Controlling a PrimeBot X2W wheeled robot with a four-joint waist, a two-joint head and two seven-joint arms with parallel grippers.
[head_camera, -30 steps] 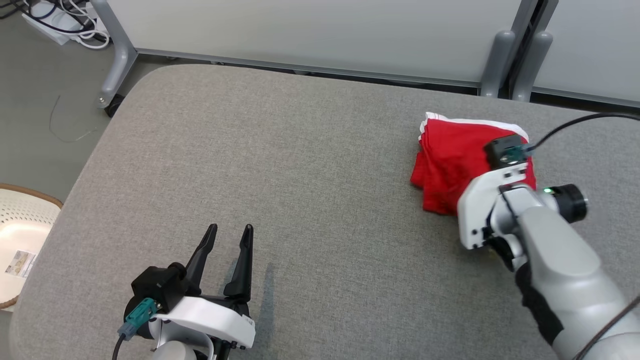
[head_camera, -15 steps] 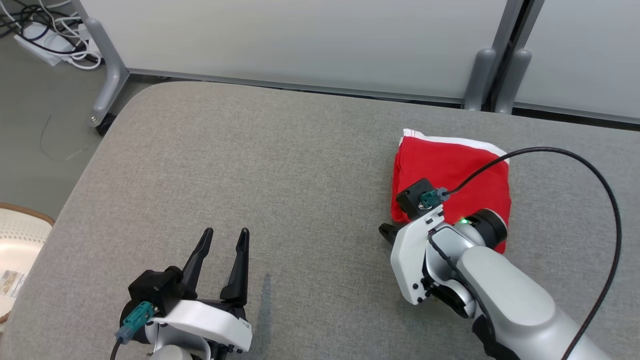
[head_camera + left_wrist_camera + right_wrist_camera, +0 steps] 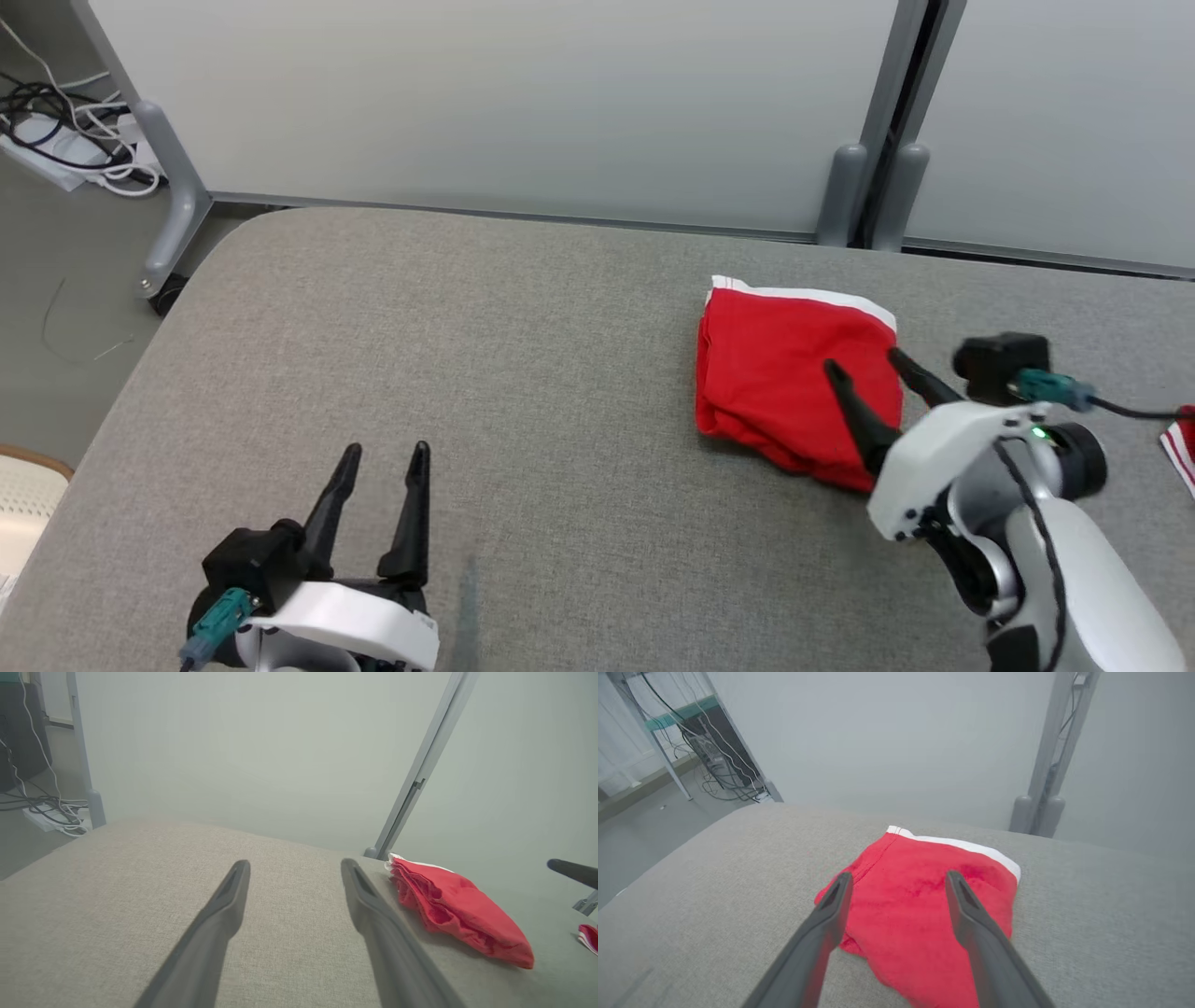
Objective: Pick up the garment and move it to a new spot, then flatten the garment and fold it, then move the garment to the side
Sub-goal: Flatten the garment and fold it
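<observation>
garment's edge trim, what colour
White, along the red garment's far edge; clearest in the right wrist view.

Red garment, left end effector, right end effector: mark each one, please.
Red garment (image 3: 775,373): head view, middle of the folded red cloth.
Left end effector (image 3: 386,450): head view, midway between its fingertips.
Right end effector (image 3: 861,360): head view, midway between its fingertips.

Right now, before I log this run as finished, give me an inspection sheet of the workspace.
Surface: grey fabric-covered table.
Job's things: red garment, white band, folded, on the table's right half.
Clutter: red-and-white cloth scrap at right edge; basket on floor, left.
Grippers: left gripper open, empty; right gripper open, poised over the garment.
Cables: black cable off right wrist; power strip and cords on floor.
Surroundings: pale partition panels, grey posts.
</observation>
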